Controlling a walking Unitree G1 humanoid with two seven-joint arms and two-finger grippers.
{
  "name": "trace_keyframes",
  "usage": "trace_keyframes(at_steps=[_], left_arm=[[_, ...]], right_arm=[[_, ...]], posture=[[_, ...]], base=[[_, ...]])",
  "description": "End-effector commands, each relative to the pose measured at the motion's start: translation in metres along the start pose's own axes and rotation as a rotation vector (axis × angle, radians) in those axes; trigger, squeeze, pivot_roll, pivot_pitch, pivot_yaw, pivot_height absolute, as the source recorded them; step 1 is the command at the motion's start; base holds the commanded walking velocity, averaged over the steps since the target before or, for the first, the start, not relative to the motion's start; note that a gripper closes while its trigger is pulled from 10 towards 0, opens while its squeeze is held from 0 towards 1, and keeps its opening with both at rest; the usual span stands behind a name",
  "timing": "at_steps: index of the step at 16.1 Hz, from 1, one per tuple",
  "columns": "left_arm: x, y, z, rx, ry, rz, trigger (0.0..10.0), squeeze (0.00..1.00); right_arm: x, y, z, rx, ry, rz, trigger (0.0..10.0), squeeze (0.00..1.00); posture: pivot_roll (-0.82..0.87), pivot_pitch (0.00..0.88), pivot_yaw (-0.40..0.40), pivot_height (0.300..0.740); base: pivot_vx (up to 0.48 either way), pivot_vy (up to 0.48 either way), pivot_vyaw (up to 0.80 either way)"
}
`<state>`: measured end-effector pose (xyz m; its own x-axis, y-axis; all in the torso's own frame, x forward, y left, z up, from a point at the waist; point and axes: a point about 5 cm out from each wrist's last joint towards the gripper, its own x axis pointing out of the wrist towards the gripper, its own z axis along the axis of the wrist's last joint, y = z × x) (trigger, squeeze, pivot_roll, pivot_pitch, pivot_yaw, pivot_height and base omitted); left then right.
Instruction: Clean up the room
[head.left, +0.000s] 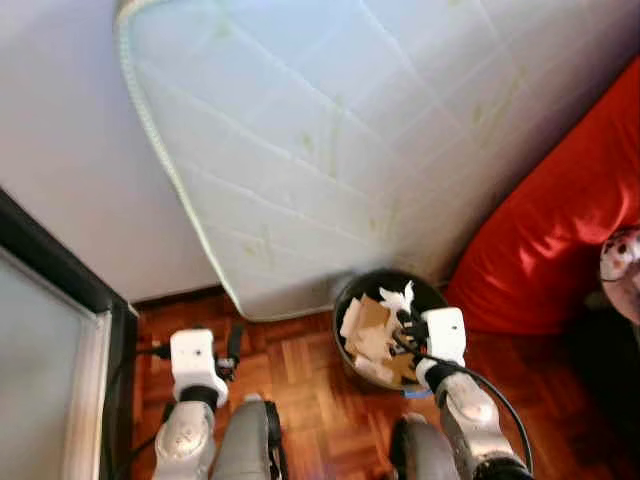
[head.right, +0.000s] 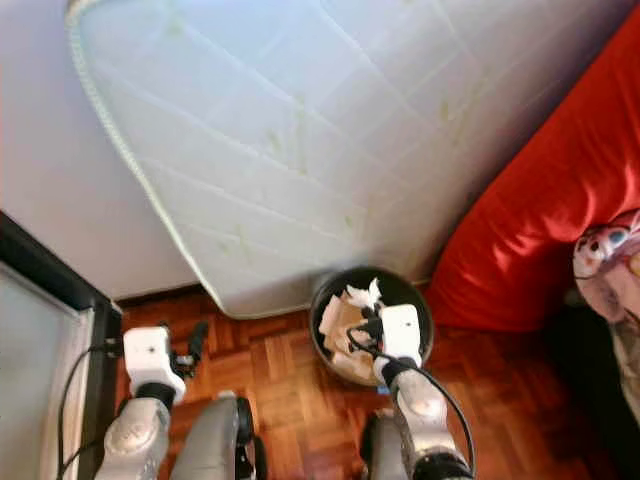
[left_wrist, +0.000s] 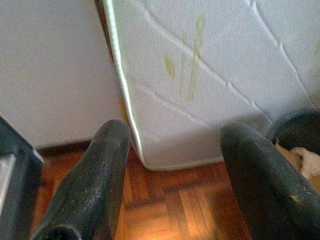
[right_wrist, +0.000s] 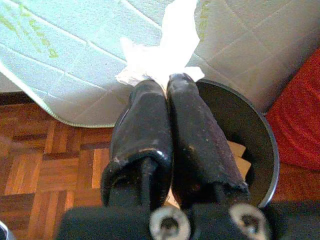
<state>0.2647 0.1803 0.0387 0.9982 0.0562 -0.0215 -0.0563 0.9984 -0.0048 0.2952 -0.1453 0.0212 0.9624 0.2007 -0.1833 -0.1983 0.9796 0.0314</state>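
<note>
Your right tool (right_wrist: 167, 82) pinches a white tissue (right_wrist: 167, 47) above the bin (right_wrist: 260, 145) (ready to drop); left tool (left_wrist: 172, 170) gapes empty.

Right gripper (right_wrist: 167, 82) clamped, left gripper (left_wrist: 175, 165) spread

The floor (head.left: 300, 375) is brown wooden parquet and shows in the lower part of the frame. On it, near the lower centre, stands a round black waste bin (head.left: 437, 297) with pieces of brown cardboard and white crumpled paper (head.left: 372, 330) inside. Just behind the bin, a large white quilted mattress (head.left: 330, 130) stands on its edge on the floor and leans against the pale wall; it takes the upper centre. At the right, a big red cushion (head.left: 560, 240) rests on the floor beside the bin.
</note>
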Motion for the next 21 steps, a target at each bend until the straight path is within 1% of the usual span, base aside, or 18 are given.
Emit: trace_keyframes(at_steps=[1, 4, 8, 9, 10, 12, 14, 15, 16, 18, 21], left_arm=[[-0.006, -0.004, -0.007, -0.023, 0.034, 0.001, 10.0, 0.00], [-0.005, -0.005, -0.007, -0.027, 0.032, -0.001, 10.0, 0.00], [-0.004, -0.007, -0.004, -0.038, 0.018, -0.015, 10.0, 0.00], [-0.004, -0.009, -0.003, -0.039, 0.018, -0.018, 10.0, 0.00], [-0.003, -0.010, -0.002, -0.041, 0.013, -0.022, 10.0, 0.00], [-0.002, -0.011, 0.001, -0.044, 0.006, -0.027, 10.0, 0.00], [-0.005, -0.012, 0.004, -0.046, -0.004, -0.031, 10.0, 0.00], [-0.005, -0.011, 0.004, -0.046, -0.005, -0.032, 10.0, 0.00], [-0.007, -0.010, 0.005, -0.045, -0.007, -0.030, 10.0, 0.00], [-0.012, -0.008, 0.007, -0.044, -0.010, -0.024, 10.0, 0.00], [-0.020, -0.008, 0.009, -0.042, -0.009, -0.022, 10.0, 0.00]], right_arm=[[-0.008, -0.006, -0.014, 0.008, 0.062, -0.018, 10.0, 0.00], [-0.008, -0.006, -0.015, 0.007, 0.078, -0.011, 10.0, 0.00], [-0.006, -0.002, -0.020, 0.003, 0.140, 0.023, 10.0, 0.00], [-0.006, -0.002, -0.026, -0.008, 0.201, 0.015, 10.0, 0.00], [-0.006, -0.002, -0.032, 0.012, 0.267, 0.004, 10.0, 0.00], [-0.005, -0.002, -0.036, 0.072, 0.321, -0.034, 10.0, 0.00], [-0.003, 0.000, -0.040, 0.108, 0.399, -0.064, 10.0, 0.00], [-0.003, 0.001, -0.039, 0.111, 0.403, -0.064, 10.0, 0.00], [0.000, 0.003, -0.037, 0.094, 0.419, -0.066, 10.0, 0.00], [0.008, 0.005, -0.028, 0.133, 0.402, -0.096, 10.0, 0.00], [0.018, 0.010, -0.016, 0.134, 0.375, -0.115, 10.0, 0.00]], posture=[[0.04, 0.252, 0.009, 0.612], [0.04, 0.255, 0.011, 0.612], [0.05, 0.262, 0.015, 0.612], [0.05, 0.265, 0.016, 0.612], [0.06, 0.272, 0.017, 0.612], [0.07, 0.282, 0.020, 0.612], [0.10, 0.297, 0.019, 0.612], [0.10, 0.299, 0.019, 0.612], [0.12, 0.314, 0.017, 0.612], [0.14, 0.332, 0.015, 0.612], [0.17, 0.360, 0.014, 0.612]], base=[[0.337, 0.000, 0.00], [0.336, 0.000, 0.00], [0.000, 0.000, 0.00], [0.000, 0.000, 0.00], [0.000, 0.000, 0.00], [0.000, 0.000, 0.00], [0.000, 0.000, 0.00], [0.000, 0.000, 0.00], [0.000, 0.000, 0.00], [0.000, 0.000, 0.00], [0.000, 0.000, 0.00]])
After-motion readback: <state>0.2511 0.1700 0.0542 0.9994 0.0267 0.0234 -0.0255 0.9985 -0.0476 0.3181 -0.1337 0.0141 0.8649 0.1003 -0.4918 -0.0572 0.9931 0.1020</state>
